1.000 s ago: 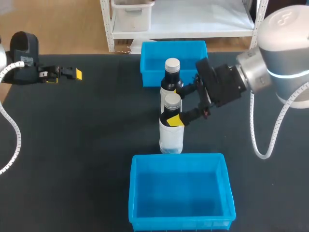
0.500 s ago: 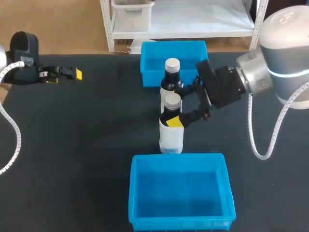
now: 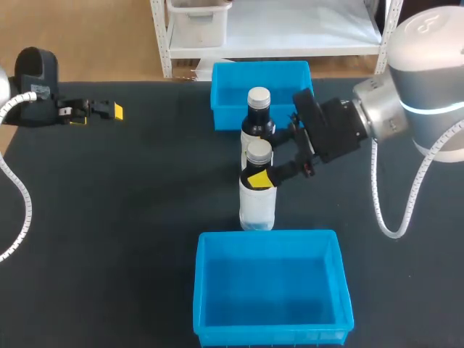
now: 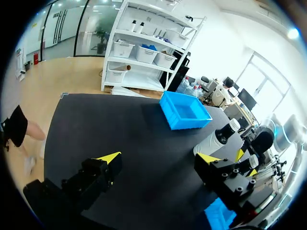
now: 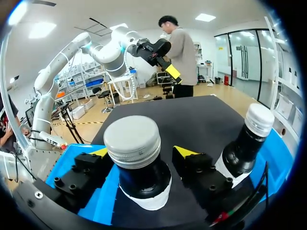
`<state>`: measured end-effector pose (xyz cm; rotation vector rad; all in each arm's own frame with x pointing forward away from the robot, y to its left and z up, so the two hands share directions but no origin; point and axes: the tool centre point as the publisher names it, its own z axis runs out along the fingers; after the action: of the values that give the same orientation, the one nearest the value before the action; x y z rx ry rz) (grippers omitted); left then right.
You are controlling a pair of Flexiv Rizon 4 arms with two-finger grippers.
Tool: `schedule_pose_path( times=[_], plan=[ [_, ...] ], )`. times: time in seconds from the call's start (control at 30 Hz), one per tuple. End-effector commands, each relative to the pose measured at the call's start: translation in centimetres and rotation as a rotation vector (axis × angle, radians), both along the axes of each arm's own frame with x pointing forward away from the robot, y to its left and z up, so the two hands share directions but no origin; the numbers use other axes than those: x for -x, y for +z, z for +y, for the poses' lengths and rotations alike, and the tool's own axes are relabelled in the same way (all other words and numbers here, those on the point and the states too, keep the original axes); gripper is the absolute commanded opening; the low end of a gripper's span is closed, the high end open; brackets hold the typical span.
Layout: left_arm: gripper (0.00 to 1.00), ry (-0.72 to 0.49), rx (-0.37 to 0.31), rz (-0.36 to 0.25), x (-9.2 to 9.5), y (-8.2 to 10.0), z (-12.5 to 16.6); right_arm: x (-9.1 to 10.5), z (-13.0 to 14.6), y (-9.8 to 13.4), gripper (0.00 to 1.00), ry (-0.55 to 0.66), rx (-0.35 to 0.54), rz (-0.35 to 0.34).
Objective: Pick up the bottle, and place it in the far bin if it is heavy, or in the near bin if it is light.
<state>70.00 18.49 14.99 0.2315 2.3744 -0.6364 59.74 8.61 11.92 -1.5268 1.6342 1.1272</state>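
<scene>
The bottle (image 3: 257,197) stands upright on the table (image 3: 130,217), just behind the near bin's (image 3: 268,235) back rim and about level with its middle. It has a grey cap, a dark upper part and a pale lower half. I can't tell what's in it or how full it is.

The right gripper (image 3: 265,156) sits at its neck with one yellow-tipped finger on each side. From the wrist camera there's a thin gap next to the neck on at least one side, so the fingers look apart, not clamped on it. From above, the far finger is hard to pick out against the dark glass behind it.

That glass is a second bottle (image 3: 257,119), straight behind the first as seen from the near bin. Its lower part is hidden by the front one, and I can't tell whether it touches the gripper's finger.

Further back again is the far bin (image 3: 228,76) — part of its front wall is covered by the second bottle.

The left gripper (image 4: 158,158) is well off to the near bin's left and further back, fingers spread wide over bare table. From its own camera the near bin is just a blue sliver cut off behind one finger.
</scene>
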Motion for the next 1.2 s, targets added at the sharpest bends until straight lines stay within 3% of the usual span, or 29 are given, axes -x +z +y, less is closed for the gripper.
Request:
schedule_pose_path(
  times=[0.03, 0.2, 0.6, 0.7, 0.73, 0.77, 1.2],
  plan=[
    [1.0, 0.0, 0.0, 0.0, 0.0, 0.0, 0.0, 0.0, 0.0, -0.1, 0.7, -0.001, -0.001, -0.002],
    [1.0, 0.0, 0.0, 0.0, 0.0, 0.0, 0.0, 0.1, 0.0, 0.0, 0.56, 0.001, -0.003, -0.002],
    [1.0, 0.0, 0.0, 0.0, 0.0, 0.0, 0.0, 0.2, -0.2, 0.3, 0.34, 0.001, -0.002, -0.008],
    [1.0, 0.0, 0.0, 0.0, 0.0, 0.0, 0.0, 0.2, -0.3, 0.7, 0.16, -0.003, -0.005, -0.014],
    [1.0, 0.0, 0.0, 0.0, 0.0, 0.0, 0.0, 0.2, -0.3, 0.8, 0.02, -0.004, -0.006, -0.016],
    [1.0, 0.0, 0.0, 0.0, 0.0, 0.0, 0.0, 0.1, -0.3, 0.9, 0.0, -0.006, -0.008, -0.018],
    [1.0, 0.0, 0.0, 0.0, 0.0, 0.0, 0.0, -1.1, -2.3, 3.5, 0.0, -0.042, -0.022, -0.051]
  ],
)
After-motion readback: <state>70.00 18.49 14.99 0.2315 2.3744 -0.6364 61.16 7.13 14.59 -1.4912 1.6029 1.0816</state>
